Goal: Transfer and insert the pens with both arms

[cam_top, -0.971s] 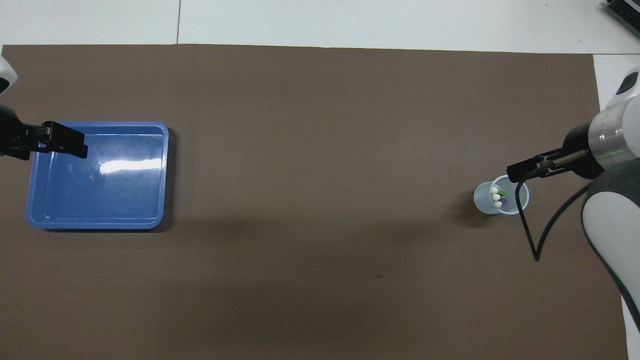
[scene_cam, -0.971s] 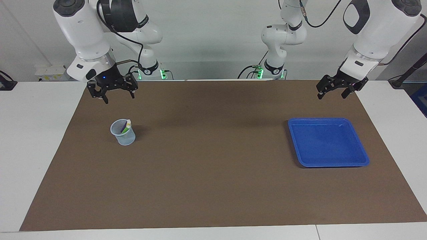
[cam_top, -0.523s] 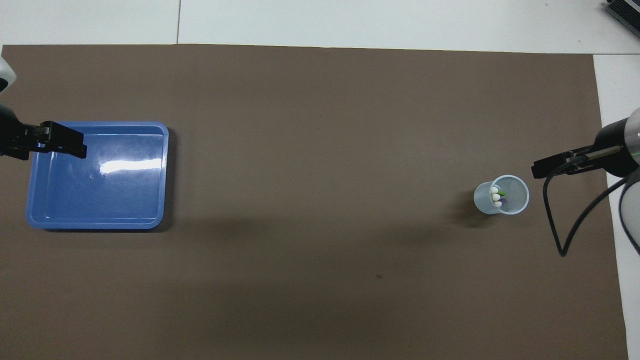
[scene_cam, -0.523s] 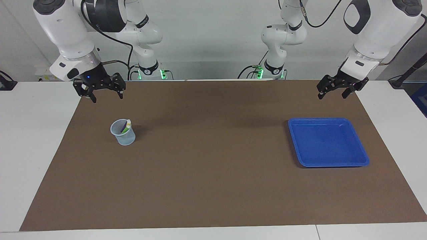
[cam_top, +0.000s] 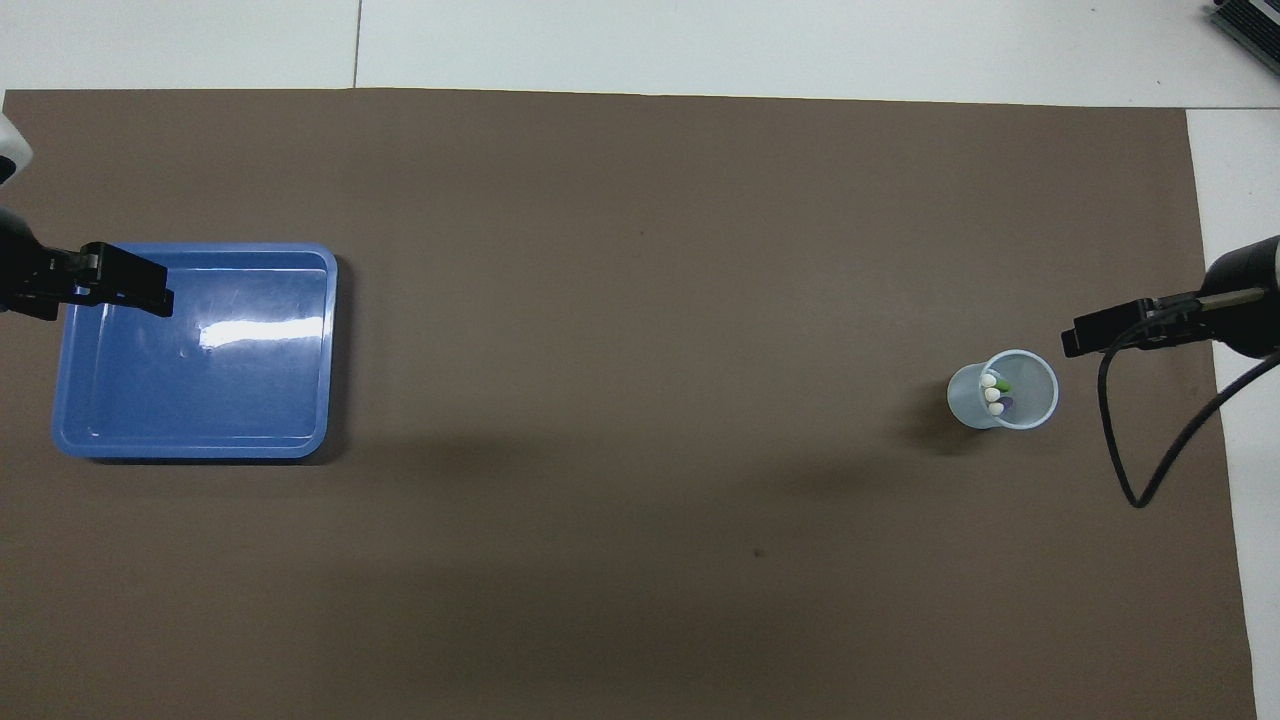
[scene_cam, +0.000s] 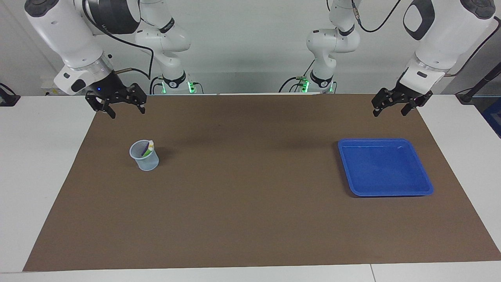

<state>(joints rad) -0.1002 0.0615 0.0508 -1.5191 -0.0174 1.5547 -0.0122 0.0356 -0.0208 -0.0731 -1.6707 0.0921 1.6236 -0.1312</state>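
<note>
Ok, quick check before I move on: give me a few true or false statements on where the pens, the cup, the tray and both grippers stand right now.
1. All three pens stand in the clear cup. True.
2. The blue tray holds one pen. False: nothing lies in it.
3. The right gripper holds a pen. False: it is open, holding nothing, raised near the mat's edge.
4. The left gripper is open and holds nothing. True.
5. The cup lies tipped over. False: it stands upright, toward the right arm's end.
</note>
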